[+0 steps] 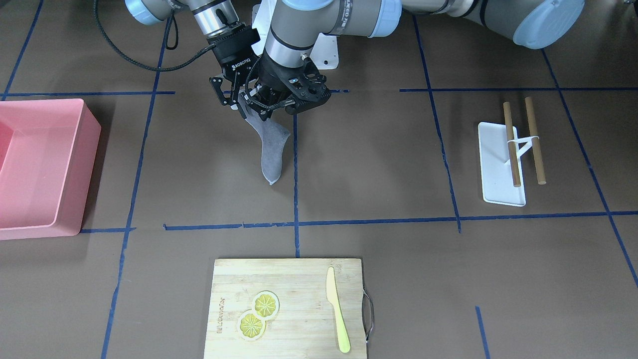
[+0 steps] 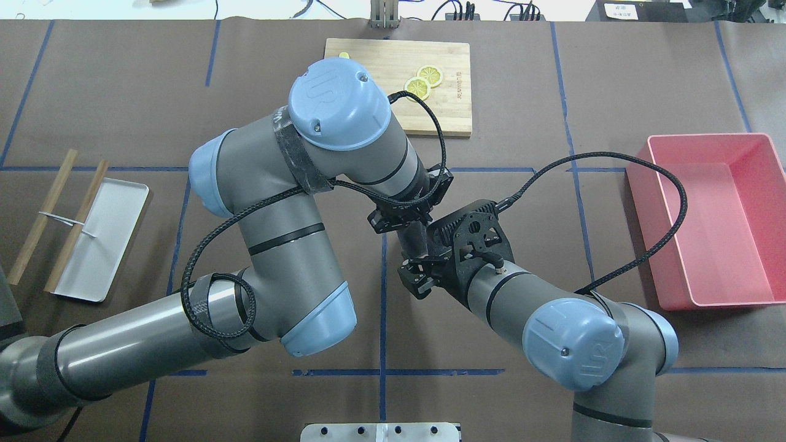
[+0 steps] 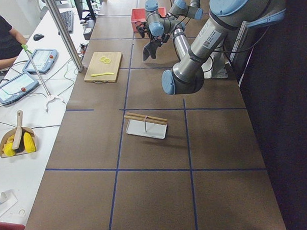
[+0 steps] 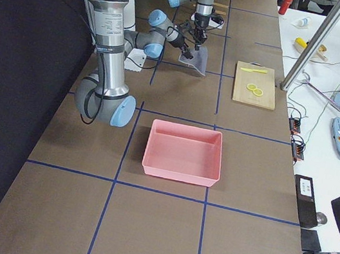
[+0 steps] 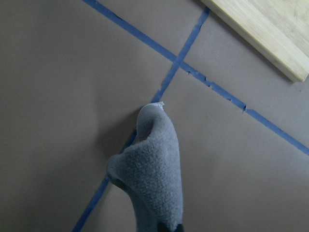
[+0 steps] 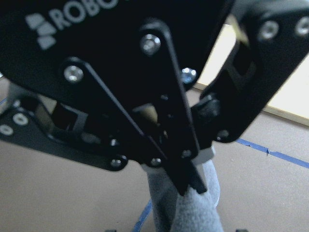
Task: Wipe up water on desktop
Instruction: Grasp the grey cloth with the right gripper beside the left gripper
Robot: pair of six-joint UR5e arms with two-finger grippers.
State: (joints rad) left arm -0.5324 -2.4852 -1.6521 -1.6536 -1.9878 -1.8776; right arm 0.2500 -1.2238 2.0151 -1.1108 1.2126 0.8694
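A grey cloth [image 1: 271, 149] hangs from my left gripper [image 1: 255, 101], which is shut on its top end. The cloth's lower tip hangs above the dark-brown desktop [image 1: 374, 164] next to a blue tape line. The left wrist view shows the cloth [image 5: 154, 164] drooping down toward the tape crossing. My right gripper [image 1: 225, 93] is open and empty, close beside the left one at the cloth's top. The right wrist view shows the left gripper's finger [image 6: 186, 176] pinching the cloth [image 6: 188, 212]. I see no water on the desktop.
A bamboo cutting board [image 1: 299, 279] with two lemon slices [image 1: 258, 314] and a yellow knife [image 1: 337, 309] lies at the desktop's far edge from me. A pink bin [image 1: 75, 164] stands on my right side. A white tray [image 1: 493, 164] with two wooden sticks lies on my left.
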